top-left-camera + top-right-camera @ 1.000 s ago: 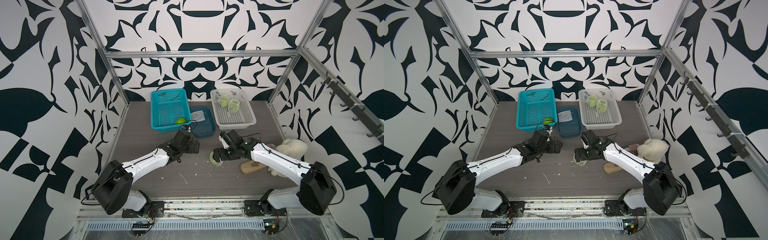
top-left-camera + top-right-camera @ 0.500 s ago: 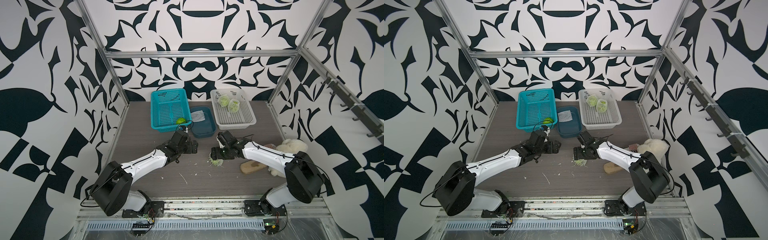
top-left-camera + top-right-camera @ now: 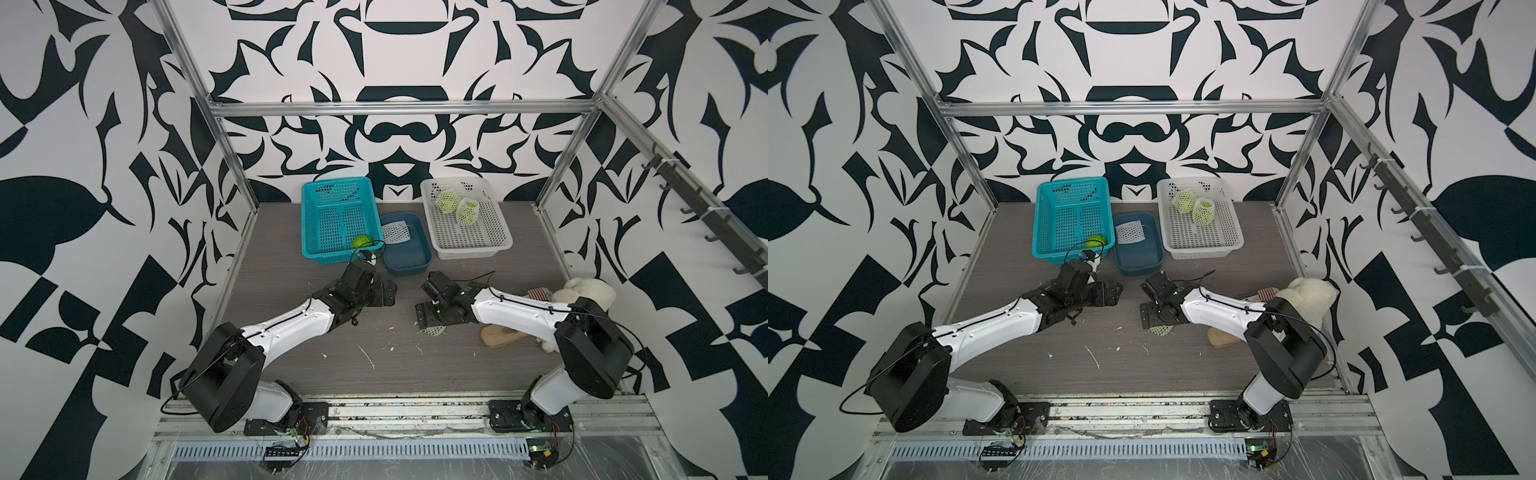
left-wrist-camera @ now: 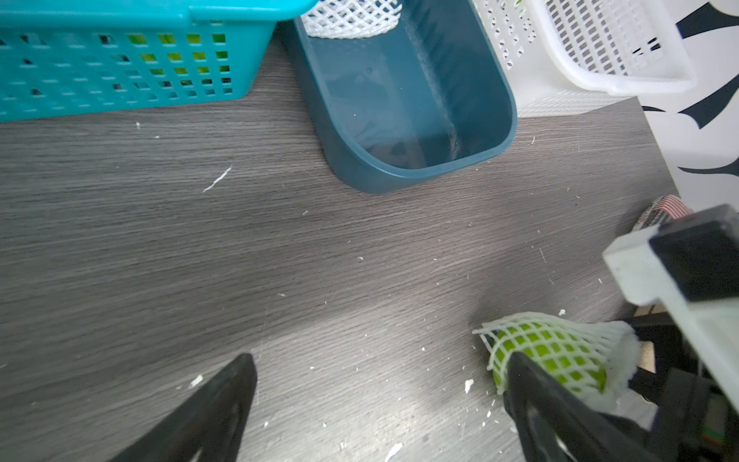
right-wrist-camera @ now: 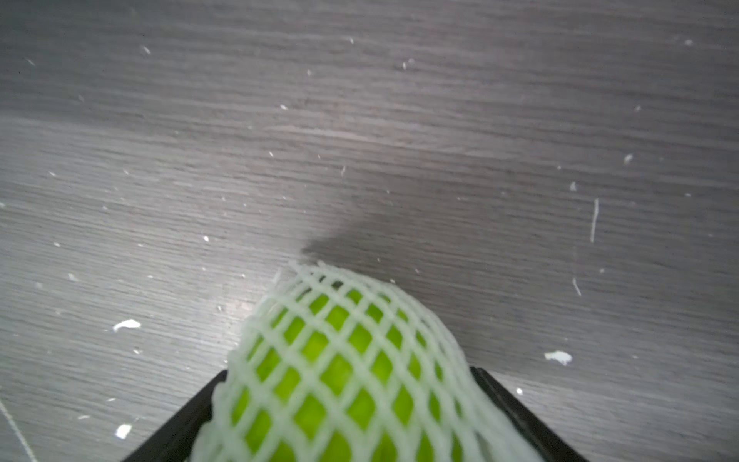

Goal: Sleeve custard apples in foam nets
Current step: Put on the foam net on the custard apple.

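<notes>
Sleeved custard apple (image 4: 548, 352) lies on table (image 4: 200, 260) between right tool (image 5: 348, 374) jaws, clamp unclear; left tool (image 4: 380, 360) apart, empty, beside.

a grey wood-grain table (image 3: 374, 340) fills the lower middle of both top views. along its far edge stand a teal basket (image 3: 332, 224), a dark blue tray (image 3: 409, 259) and a white basket (image 3: 473, 237). centre right lies a netted custard apple (image 3: 433, 330). farther right lie a tan slipper-shaped thing (image 3: 498, 336) and a cream plush toy (image 3: 586, 291). white foam crumbs (image 3: 368, 356) are scattered near the front.

Black-and-white patterned walls (image 3: 395, 62), grey woodgrain tabletop (image 3: 274, 249).
</notes>
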You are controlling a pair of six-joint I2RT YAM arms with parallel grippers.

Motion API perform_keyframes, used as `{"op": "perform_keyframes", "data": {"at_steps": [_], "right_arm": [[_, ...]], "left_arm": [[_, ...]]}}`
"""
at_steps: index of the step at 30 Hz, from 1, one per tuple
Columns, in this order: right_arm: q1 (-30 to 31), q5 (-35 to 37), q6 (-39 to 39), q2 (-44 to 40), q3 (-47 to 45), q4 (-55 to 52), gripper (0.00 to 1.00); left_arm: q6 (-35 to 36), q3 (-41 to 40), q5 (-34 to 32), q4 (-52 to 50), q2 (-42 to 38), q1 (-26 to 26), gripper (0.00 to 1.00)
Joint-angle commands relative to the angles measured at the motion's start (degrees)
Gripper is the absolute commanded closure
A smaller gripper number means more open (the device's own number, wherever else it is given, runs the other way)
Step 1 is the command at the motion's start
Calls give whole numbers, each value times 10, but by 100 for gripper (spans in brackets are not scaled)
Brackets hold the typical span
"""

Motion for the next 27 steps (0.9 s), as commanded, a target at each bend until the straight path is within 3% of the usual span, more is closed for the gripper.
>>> {"op": "perform_keyframes", "data": {"at_steps": [1, 7, 13, 27], "right_arm": [[0, 21, 7, -26, 26, -34, 4], [0, 4, 16, -76, 29, -53, 1], [1, 3, 17, -55, 24, -32, 1], [0, 36, 34, -2, 11, -15, 22]], "left_arm": [[-2, -11, 5, 6, -13, 3, 0], [0, -11, 5, 6, -18, 7, 0], [5, -3, 11, -1, -18, 8, 0], [4, -8, 11, 0, -22, 11, 0]]}}
